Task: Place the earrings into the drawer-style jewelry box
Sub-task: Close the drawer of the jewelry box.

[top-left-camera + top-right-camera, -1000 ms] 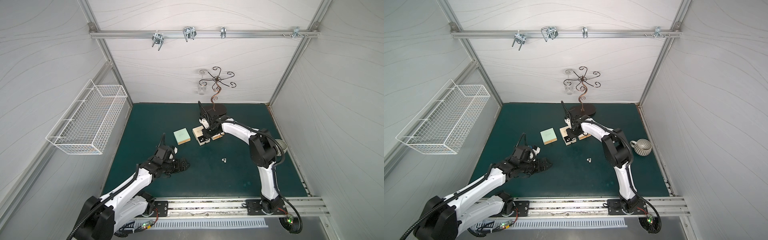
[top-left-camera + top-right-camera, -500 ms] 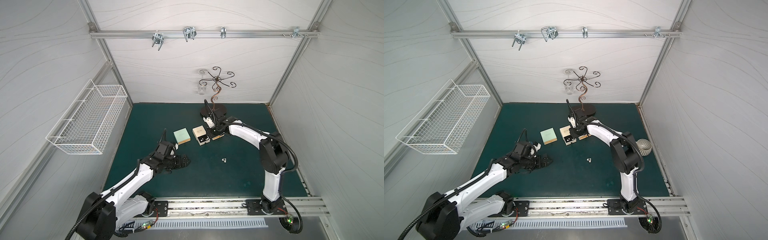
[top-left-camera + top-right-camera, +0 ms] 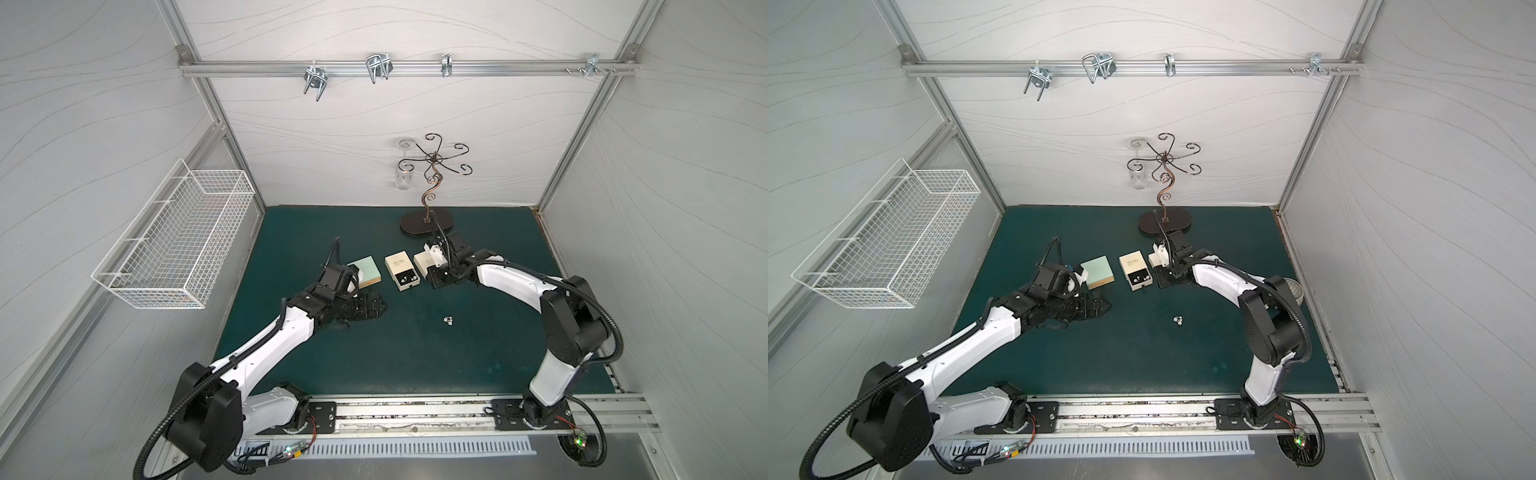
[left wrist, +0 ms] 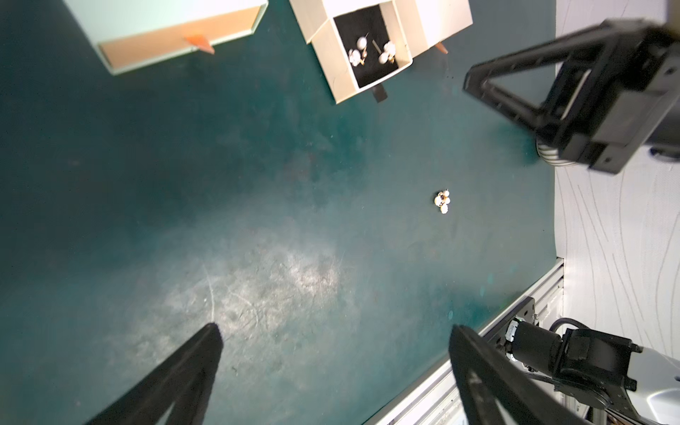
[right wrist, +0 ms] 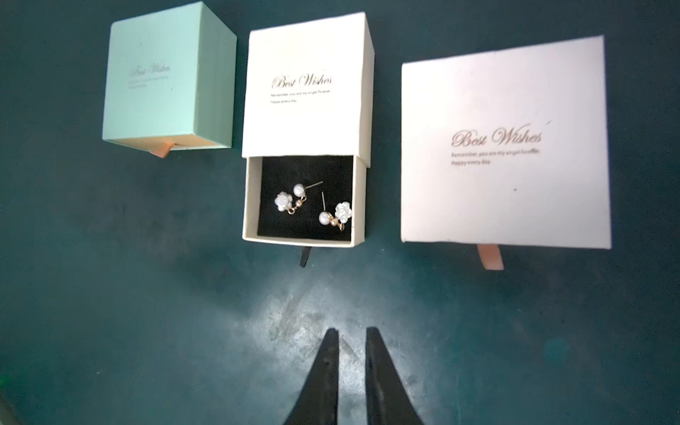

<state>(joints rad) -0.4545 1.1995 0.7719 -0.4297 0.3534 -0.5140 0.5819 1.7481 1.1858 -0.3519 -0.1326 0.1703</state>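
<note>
- The right gripper (image 5: 351, 331) pointed down at the dark teal mat (image 5: 128, 312). Its black fingers were parted by only a narrow slit, with nothing between them.
- Straight ahead of its fingertips, a little way off, sat the cream cardboard drawer-style box (image 5: 307, 84) lettered "Best Wishes". Its black-lined drawer (image 5: 251, 198) was pulled out toward the gripper, with a dark ribbon tab at the front.
- Two pearl-and-flower stud earrings with gold links (image 5: 283, 200) lay on the drawer's lining, near each other but not touching.
- A white square box with a peach tab (image 5: 504, 147) stood shut just beside the right gripper. A mint-green square box (image 5: 165, 73), also shut, sat beyond the cream box from it.
- A loose cluster of small pearly earrings (image 3: 448, 320) rested on the bare mat in both top views (image 3: 1178, 319). It lay back from the right gripper toward the base rail — outside every box and touching neither gripper.
- The left gripper (image 4: 335, 329) was spread wide and empty above the mat, aimed toward that cluster (image 4: 442, 201) but well apart from it. The mint-green box sat near its wrist.
</note>
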